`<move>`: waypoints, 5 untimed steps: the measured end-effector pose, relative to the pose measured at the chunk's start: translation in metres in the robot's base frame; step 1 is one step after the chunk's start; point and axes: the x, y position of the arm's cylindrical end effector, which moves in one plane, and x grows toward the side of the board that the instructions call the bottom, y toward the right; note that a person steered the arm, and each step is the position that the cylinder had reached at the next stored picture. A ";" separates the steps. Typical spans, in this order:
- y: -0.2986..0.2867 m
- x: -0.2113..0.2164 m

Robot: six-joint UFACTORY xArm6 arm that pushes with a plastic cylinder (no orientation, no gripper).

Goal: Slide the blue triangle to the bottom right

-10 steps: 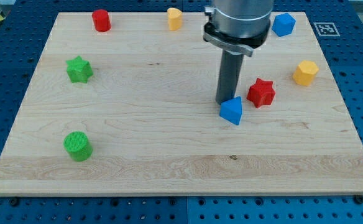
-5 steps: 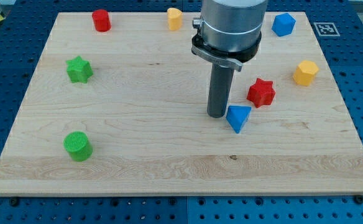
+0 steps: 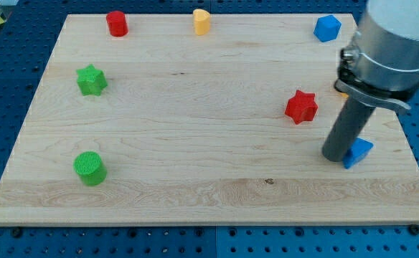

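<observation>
Resting on a blue perforated bench [image 3: 8, 86], a pale wooden board [image 3: 195, 143] fills most of the camera view. No brand, label or readable writing shows anywhere, and no container is present; every block lies loose on the board.

The arm ends in a straight dark rod with no jaws, so nothing is clamped or released. My tip [image 3: 336, 159] touches the board near the view's right edge, in the lower half. The blue triangle [image 3: 357, 151] sits directly against the tip's right side, touching it, close to the board's right edge and above the bottom right corner. Part of the triangle is hidden behind the rod.

The red star [image 3: 300, 106] lies up and to the left of the tip, apart from it. A sliver of an orange-yellow block [image 3: 339, 89] peeks out beside the arm's grey metal collar [image 3: 378, 72]; its shape cannot be made out. A second blue block [image 3: 326, 28], blocky and many-sided, sits at the view's top right.

Along the top edge stand a red cylinder [image 3: 117, 23] and a yellow block [image 3: 201, 21] with a rounded, pointed top. On the view's left are a green star [image 3: 91, 79] and, lower down, a green cylinder [image 3: 90, 168], both well apart from the tip.
</observation>
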 end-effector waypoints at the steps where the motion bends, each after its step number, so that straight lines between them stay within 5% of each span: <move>1: 0.019 0.006; 3: 0.031 0.005; 5: -0.046 -0.007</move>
